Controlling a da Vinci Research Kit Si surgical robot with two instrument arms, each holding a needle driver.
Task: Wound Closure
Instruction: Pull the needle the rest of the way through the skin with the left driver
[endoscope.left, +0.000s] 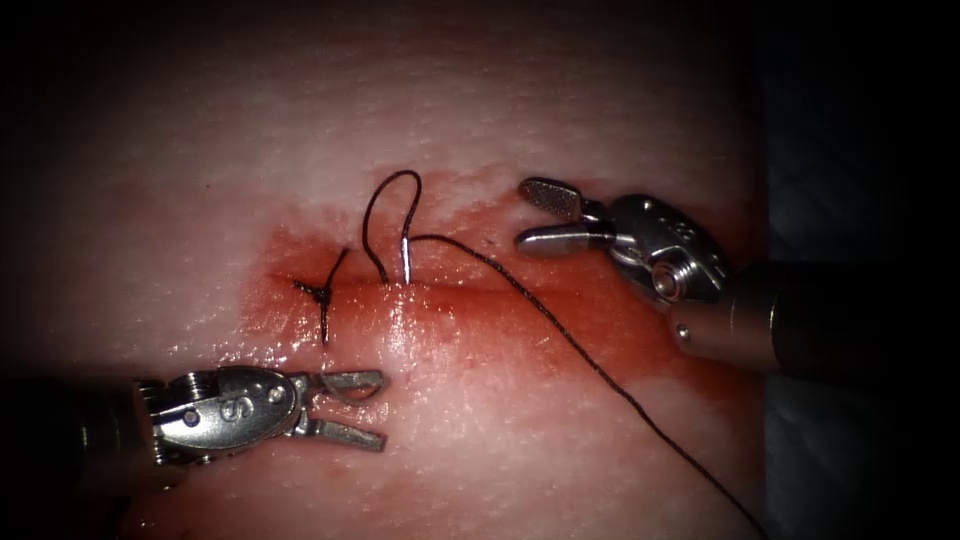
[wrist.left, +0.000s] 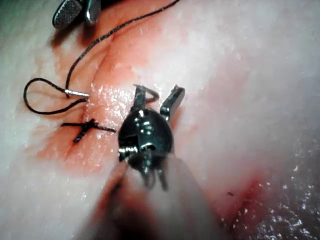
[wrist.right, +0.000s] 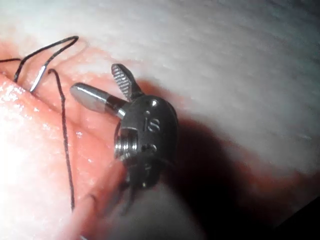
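Here, in the endoscope view, my left claw (endoscope.left: 350, 408) sits below the cut (endoscope.left: 520, 292) with its jaws parted and holding nothing; a curved glint lies across its upper jaw, and I cannot tell what it is. My right claw (endoscope.left: 545, 218) hangs above and right of the cut, jaws spread wide, also empty. The needle (endoscope.left: 406, 258) stands in the tissue (endoscope.left: 480, 120) at the upper lip of the cut, only a short shiny stretch showing, the rest buried. I judge that it stays there because the tissue itself pins it, as neither claw touches it. The thread (endoscope.left: 590, 360) loops up from the needle's exposed end and runs down to the picture's bottom edge, where it is cut off. Left of the needle sits a finished knot (endoscope.left: 322, 292) with short cut ends, and red fluid (endoscope.left: 300, 250) stains the tissue around the cut.

From the left wrist view, my left claw (wrist.left: 157, 100) shows open, with both jaws apart over wet tissue (wrist.left: 260, 75). The needle (wrist.left: 76, 93) pokes out near the knot (wrist.left: 87, 126), the thread (wrist.left: 40, 111) curling into a loop beside it. My right claw's body is cut off by the frame edge.

From the right wrist view, my right claw (wrist.right: 102, 85) is plainly open, one serrated jaw raised, one smooth jaw lying forward, well apart from the needle (wrist.right: 39, 77). The thread (wrist.right: 64, 130) trails across the tissue (wrist.right: 225, 50); where the needle enters the tissue is hard to make out in the glare.
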